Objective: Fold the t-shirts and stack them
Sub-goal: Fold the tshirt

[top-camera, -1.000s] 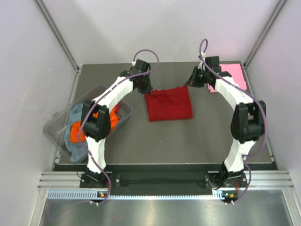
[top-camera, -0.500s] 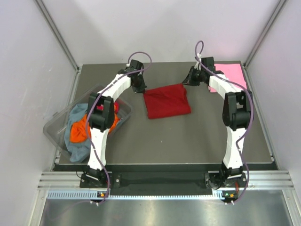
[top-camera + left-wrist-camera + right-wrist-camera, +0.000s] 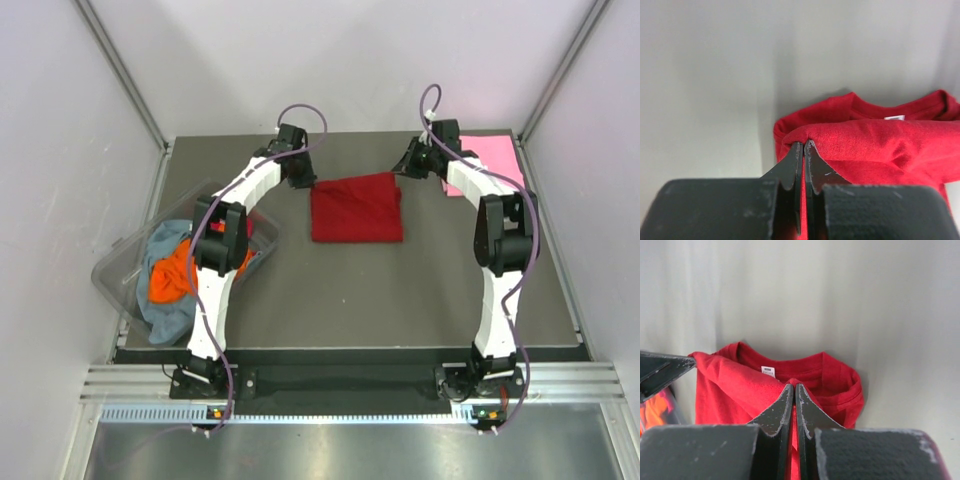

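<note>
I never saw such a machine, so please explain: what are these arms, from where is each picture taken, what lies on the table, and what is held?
These are two robot arms bolted at the near table edge, each ending in a two-finger hand. The wide picture comes from a fixed camera above and behind them. Each close picture comes from a camera on one wrist, its fingers at the bottom. On the table lies a folded red shirt. The left hand and the right hand are shut on it, one at each far corner. A pink shirt lies far right. At the left, a clear tub holds an orange shirt and a grey-blue shirt.
</note>
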